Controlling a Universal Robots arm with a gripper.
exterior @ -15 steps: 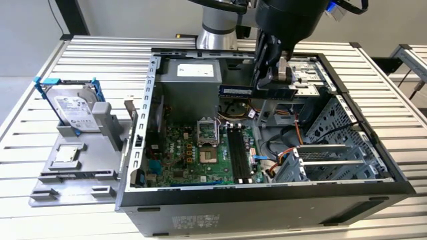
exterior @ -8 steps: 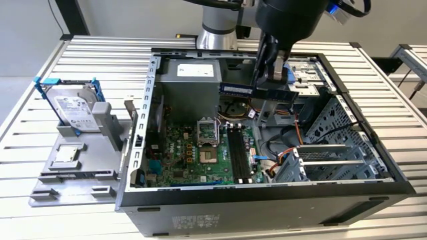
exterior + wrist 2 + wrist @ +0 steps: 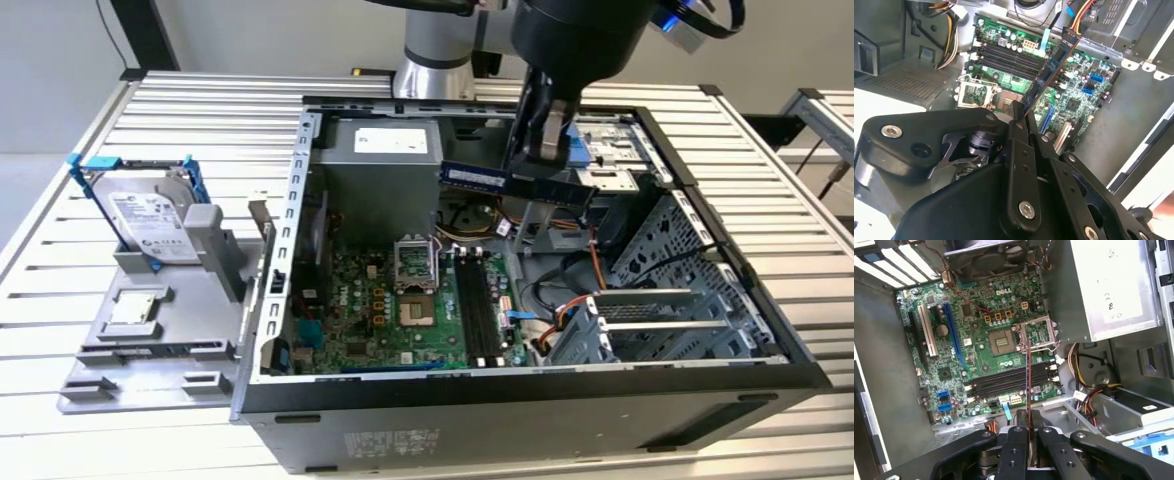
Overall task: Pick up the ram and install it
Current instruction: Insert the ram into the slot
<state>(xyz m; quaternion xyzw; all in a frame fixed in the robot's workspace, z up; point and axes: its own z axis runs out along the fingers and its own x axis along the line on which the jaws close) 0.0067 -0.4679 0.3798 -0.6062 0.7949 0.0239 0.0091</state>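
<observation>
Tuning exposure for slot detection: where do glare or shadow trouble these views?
Exterior view: even light; the ram stands out in the gripper, the black slots sit dim inside the case. Second wrist view: motherboard well lit, white washout beyond the case. First wrist view: glare whitens the power supply.

Thin bluish stick of ram [image 3: 483, 178], dark chips on it, clamped on edge in the pincer [image 3: 541, 158], hanging level above the motherboard [image 3: 400, 300], not seated yet.
</observation>
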